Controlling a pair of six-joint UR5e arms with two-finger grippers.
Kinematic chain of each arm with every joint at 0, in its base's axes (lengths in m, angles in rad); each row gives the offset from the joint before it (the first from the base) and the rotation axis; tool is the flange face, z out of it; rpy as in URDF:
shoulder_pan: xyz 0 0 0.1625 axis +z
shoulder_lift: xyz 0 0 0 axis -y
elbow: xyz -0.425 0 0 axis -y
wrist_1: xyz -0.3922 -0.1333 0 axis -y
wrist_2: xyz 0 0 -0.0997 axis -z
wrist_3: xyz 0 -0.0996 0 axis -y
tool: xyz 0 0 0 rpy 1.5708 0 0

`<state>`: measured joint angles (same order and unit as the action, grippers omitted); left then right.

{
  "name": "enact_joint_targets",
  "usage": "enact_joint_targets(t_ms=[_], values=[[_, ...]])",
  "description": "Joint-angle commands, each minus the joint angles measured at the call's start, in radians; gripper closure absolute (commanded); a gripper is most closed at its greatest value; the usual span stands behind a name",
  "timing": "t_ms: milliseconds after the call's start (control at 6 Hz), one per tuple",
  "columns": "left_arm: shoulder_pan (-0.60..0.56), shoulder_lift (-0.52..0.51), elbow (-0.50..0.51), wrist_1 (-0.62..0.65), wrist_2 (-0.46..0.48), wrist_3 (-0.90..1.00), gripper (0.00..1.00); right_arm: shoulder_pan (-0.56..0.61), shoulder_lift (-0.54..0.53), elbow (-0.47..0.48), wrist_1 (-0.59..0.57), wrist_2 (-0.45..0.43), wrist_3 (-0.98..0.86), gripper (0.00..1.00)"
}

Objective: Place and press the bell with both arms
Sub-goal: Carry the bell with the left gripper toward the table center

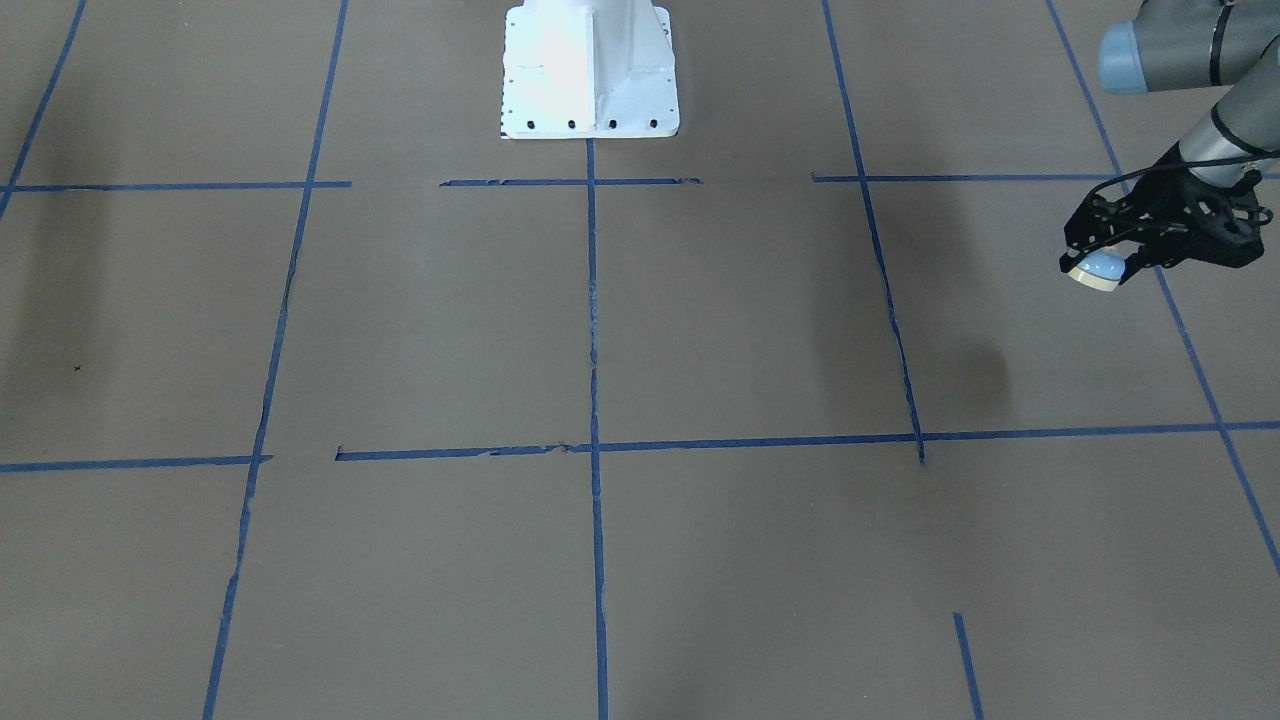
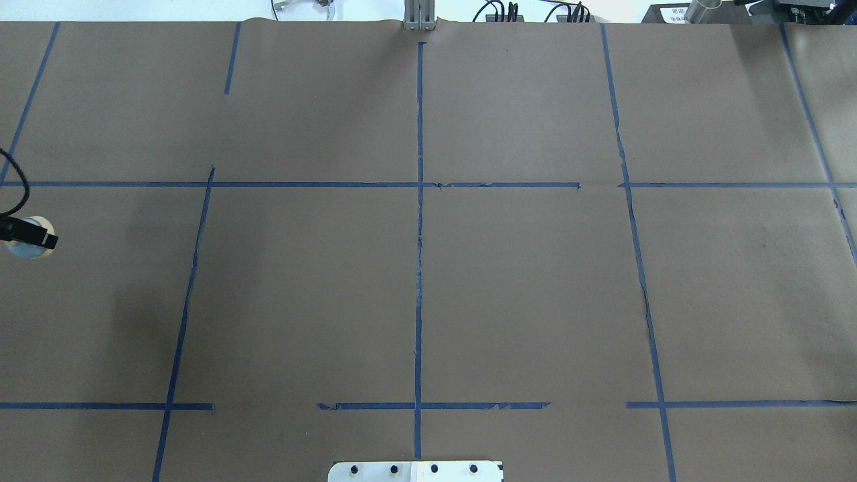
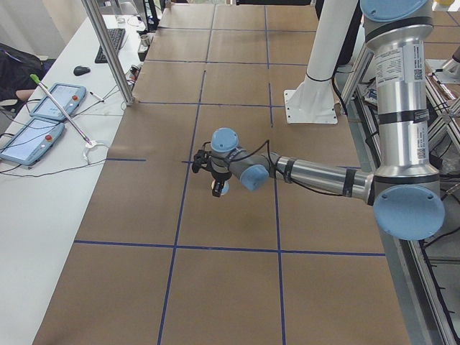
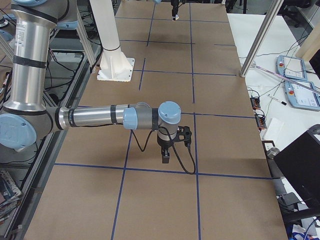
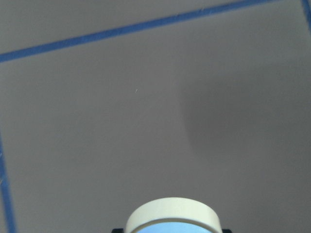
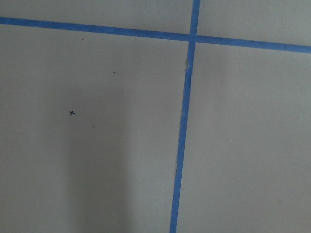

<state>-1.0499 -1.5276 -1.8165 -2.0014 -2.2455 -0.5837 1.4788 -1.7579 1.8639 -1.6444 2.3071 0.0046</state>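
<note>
**Left gripper holding the bell above the table's left side**

The table [image 1: 700, 330] is lying under brown paper, and blue tape lines [image 1: 592, 320] are dividing it into squares. The white pedestal [image 1: 590, 70] is standing at the robot's edge, on the middle line.

The left arm [image 3: 316, 175] is reaching out low over the robot's left part of the table. The right arm [image 4: 100, 117] is stretching out over the right part, with its wrist pointing down. The two arms are staying well apart.

The left gripper [image 1: 1098, 262] is closing its black fingers around the bell [image 1: 1100, 268] and gripping it by the sides. It is holding the bell clear of the paper, far out on the robot's left. The bell is tilting, with its light-blue dome towards the gripper and its cream base ring facing away. A soft shadow [image 1: 985, 375] is falling on the paper some way off from it. In the left wrist view, the cream ring and part of the light-blue dome are showing at the bottom edge, with bare paper beyond.

The right gripper [image 4: 165, 156] is hanging high above the table. It is showing only in the side view, so whether it is open or closed I cannot tell.
</note>
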Motion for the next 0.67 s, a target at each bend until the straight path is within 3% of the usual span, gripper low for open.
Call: enact_joint_targets(t_ms=[0,167,500], values=[[0.113,-0.295,0.011,0.268,0.004,-0.162,0.98,-0.002,0.002,-0.003,0.000,0.000,0.000,0.00],[0.187,-0.453,0.052,0.364,0.015,-0.286,0.98,0.000,0.003,-0.003,0.000,-0.002,0.000,0.00],[0.342,-0.775,0.331,0.376,0.205,-0.549,0.98,-0.002,0.005,-0.005,0.000,-0.002,0.000,0.00]])
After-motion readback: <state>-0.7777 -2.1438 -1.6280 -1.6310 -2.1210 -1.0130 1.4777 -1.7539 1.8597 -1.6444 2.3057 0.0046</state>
